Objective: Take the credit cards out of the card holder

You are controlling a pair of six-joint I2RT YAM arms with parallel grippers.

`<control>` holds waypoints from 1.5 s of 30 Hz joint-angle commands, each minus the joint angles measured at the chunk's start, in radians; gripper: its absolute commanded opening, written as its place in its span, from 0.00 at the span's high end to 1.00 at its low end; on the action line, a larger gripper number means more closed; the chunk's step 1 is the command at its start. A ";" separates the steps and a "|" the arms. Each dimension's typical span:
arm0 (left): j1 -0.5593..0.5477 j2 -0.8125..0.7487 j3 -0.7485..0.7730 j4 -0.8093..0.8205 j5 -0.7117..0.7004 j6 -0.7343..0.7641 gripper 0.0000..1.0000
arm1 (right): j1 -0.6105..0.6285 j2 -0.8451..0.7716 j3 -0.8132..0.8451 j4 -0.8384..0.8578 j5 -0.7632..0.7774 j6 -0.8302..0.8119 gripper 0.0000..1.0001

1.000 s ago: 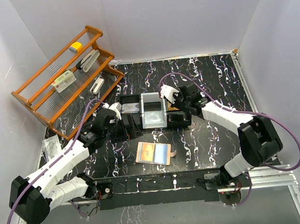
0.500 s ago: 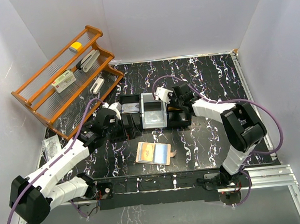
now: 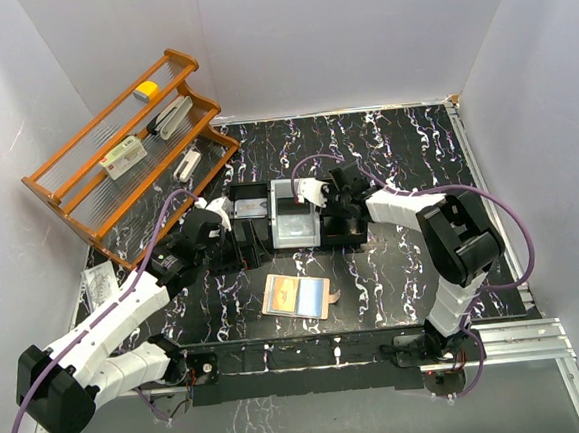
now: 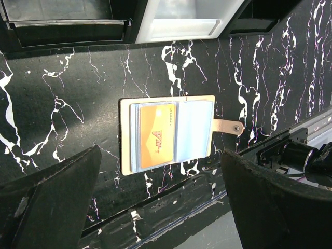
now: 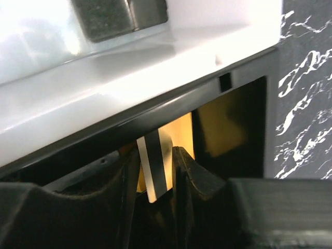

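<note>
The card holder (image 3: 296, 296) lies open on the black marbled table in front of the tray. In the left wrist view the card holder (image 4: 127, 135) shows an orange card (image 4: 157, 135) in its left slot, a blue-grey card (image 4: 193, 129) on the right and its snap tab (image 4: 228, 126). My left gripper (image 3: 239, 242) is open and empty, above and behind the holder; its fingers (image 4: 52, 197) stand wide apart. My right gripper (image 3: 329, 211) is opening around an orange card with a black stripe (image 5: 155, 166), held on edge in the tray's right compartment (image 5: 228, 124).
The black-and-grey three-compartment tray (image 3: 275, 218) stands mid-table, its grey wall (image 5: 129, 67) close to my right fingers. A wooden rack (image 3: 78, 208) with small items stands at the back left. A clear bag (image 3: 99, 284) lies at the left edge. The table's front rail (image 4: 207, 192) is near the holder.
My right arm has swung left and folded in, lowering the gripper and its card into the tray's right compartment. The left arm and the card holder have barely moved.
</note>
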 commanded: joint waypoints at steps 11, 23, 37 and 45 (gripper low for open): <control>0.007 -0.014 0.025 -0.019 0.010 0.011 0.01 | 0.005 0.024 0.056 0.020 0.051 0.005 0.65; 0.007 -0.012 0.016 -0.006 0.042 0.004 0.01 | -0.003 -0.075 0.055 0.041 -0.078 0.101 0.46; 0.007 0.007 -0.001 -0.010 0.049 -0.016 0.01 | -0.029 -0.356 -0.013 0.203 0.024 0.610 0.34; 0.007 0.038 -0.026 -0.017 0.045 -0.033 0.01 | -0.029 -0.615 -0.124 0.031 -0.023 1.455 0.30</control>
